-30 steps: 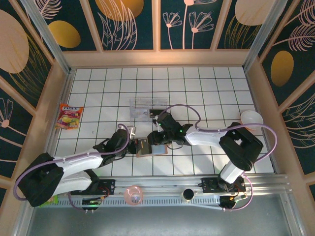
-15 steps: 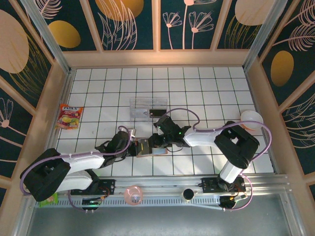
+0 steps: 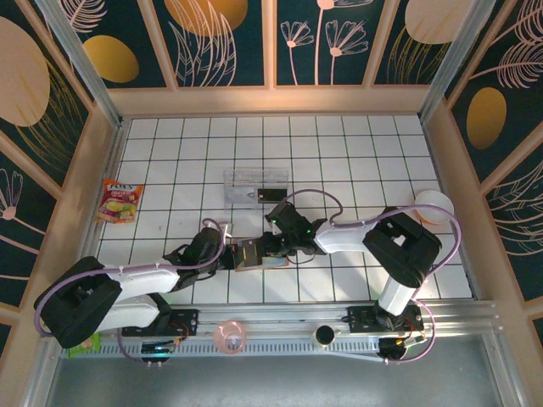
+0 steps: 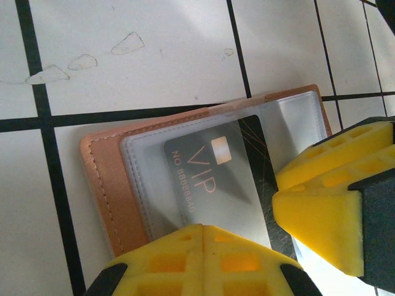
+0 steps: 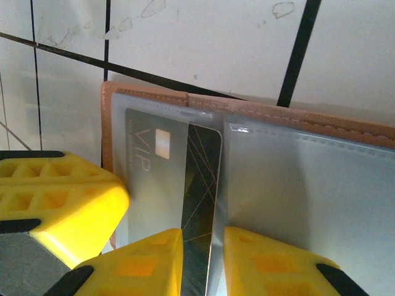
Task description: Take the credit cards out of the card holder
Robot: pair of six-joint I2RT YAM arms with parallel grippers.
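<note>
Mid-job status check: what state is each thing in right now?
card holder: open, lying flat.
VIP card: inside its clear sleeve.
black card: out, flat on the clear tray.
left gripper: shut, tips on the card holder.
right gripper: narrowly open, astride the VIP card's edge.

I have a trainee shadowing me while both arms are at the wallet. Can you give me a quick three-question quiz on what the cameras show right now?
1. True or false: the card holder lies folded shut.
2. Multiple choice: what is printed on the black card? A) VIP B) VISA C) GOLD
3. Fill in: the jaws of the left gripper are ____.

Key: 1 false, it lies open; 2 A; 3 shut.
</note>
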